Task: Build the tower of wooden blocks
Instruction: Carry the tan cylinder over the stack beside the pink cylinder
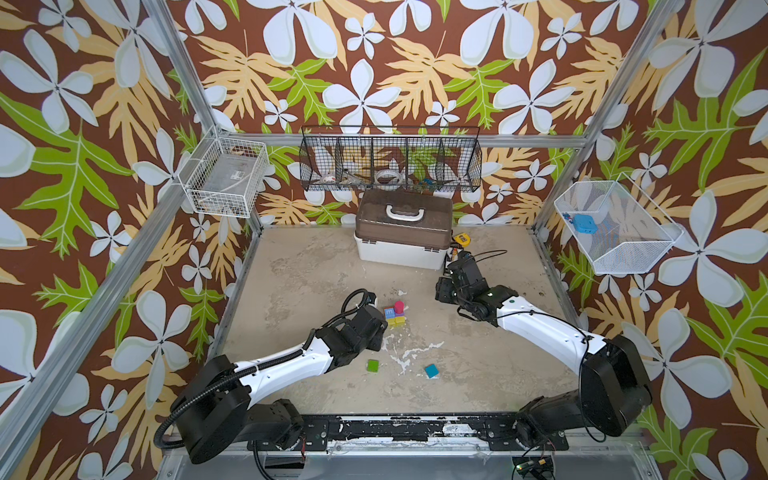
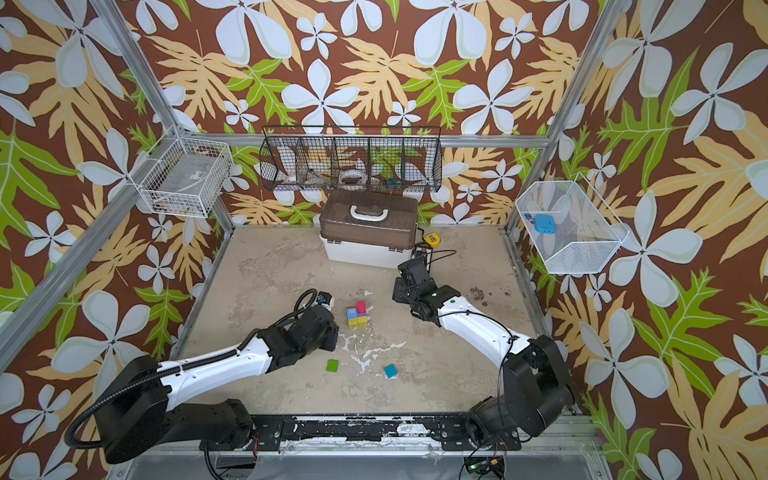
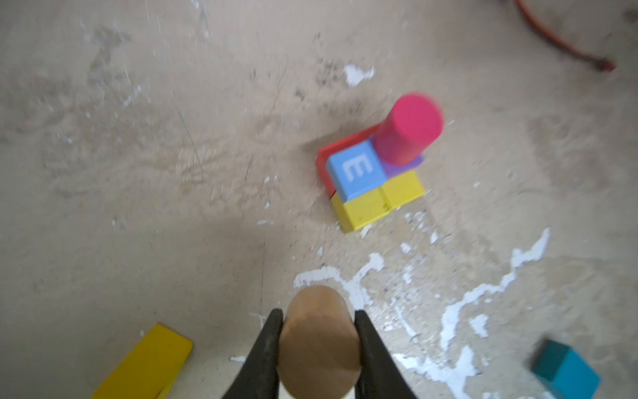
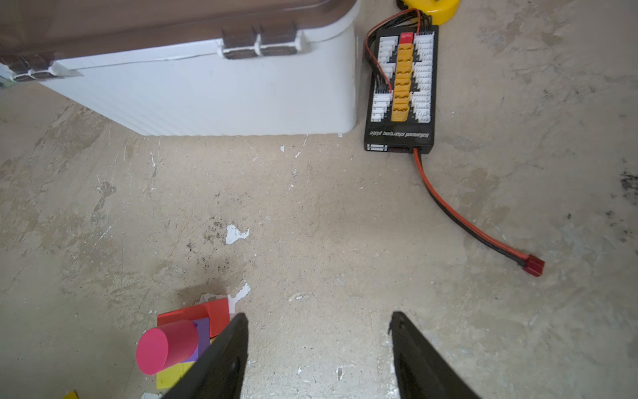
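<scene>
wood block tower [image 1: 395, 316], step in hand: by my reading, one more piece is being brought to a half-built stack. the tan cylinder is gripped but not yet placed.
nearest, loose pieces: a green cube [image 1: 372, 365] and a teal cube [image 1: 431, 370] lie apart on the counter [image 1: 311, 270], on the robot's side of the stack. a flat yellow piece [image 3: 145, 362] lies beside the left jaws.
left jaws: clamped on the tan cylinder [image 3: 319, 342] across its round sides. in both top views the arm sits just left of the stack and hides the grip.
where the tower is: mid-counter, between the two arms, well clear of the white box.
tower's look: two yellow blocks [image 3: 366, 207] stand side by side in front, with a red piece [image 3: 345, 141] behind. a blue "e" cube [image 3: 357, 169] seems to sit above them. a purple block [image 3: 404, 165] beside it carries a pink cylinder [image 3: 409, 127] stood on end. the stack is low, compact and tidy.
next move calls for: probably a short carry, then setting the tan cylinder on end on a free flat top. the "e" cube looks likeliest. it must clear the pink cylinder and be released gently.
right jaws: apart and empty, hovering just beyond the stack on its right.
farthest: the white box [image 1: 401, 249] with a brown lid, and a black charging board [image 4: 402, 86] beside it.
</scene>
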You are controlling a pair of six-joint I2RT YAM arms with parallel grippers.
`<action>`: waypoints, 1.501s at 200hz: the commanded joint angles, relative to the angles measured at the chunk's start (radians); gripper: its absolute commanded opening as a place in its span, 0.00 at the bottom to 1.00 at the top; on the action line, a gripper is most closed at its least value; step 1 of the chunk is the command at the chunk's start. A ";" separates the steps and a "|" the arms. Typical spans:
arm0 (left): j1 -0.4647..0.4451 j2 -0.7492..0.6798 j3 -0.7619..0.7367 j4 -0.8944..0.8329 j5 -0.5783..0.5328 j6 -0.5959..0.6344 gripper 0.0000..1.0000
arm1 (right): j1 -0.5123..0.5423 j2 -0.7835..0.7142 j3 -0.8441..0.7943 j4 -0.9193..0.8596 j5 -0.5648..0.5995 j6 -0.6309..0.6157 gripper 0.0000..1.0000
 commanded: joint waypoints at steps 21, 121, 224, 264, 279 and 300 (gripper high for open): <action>0.003 -0.015 0.193 -0.074 0.022 0.339 0.00 | -0.023 -0.066 -0.043 0.022 0.028 0.010 0.67; 0.204 0.091 0.316 -0.133 0.529 1.060 0.00 | -0.042 -0.109 -0.069 0.034 0.014 0.015 0.69; 0.283 0.279 0.294 -0.239 0.699 1.352 0.00 | -0.046 -0.034 -0.044 0.033 -0.030 0.027 0.68; 0.290 0.335 0.346 -0.237 0.745 1.348 0.00 | -0.045 -0.030 -0.045 0.034 -0.030 0.031 0.68; 0.290 0.364 0.366 -0.241 0.738 1.343 0.00 | -0.046 -0.030 -0.045 0.035 -0.029 0.031 0.68; 0.291 0.404 0.389 -0.257 0.720 1.342 0.00 | -0.046 -0.025 -0.045 0.036 -0.029 0.031 0.69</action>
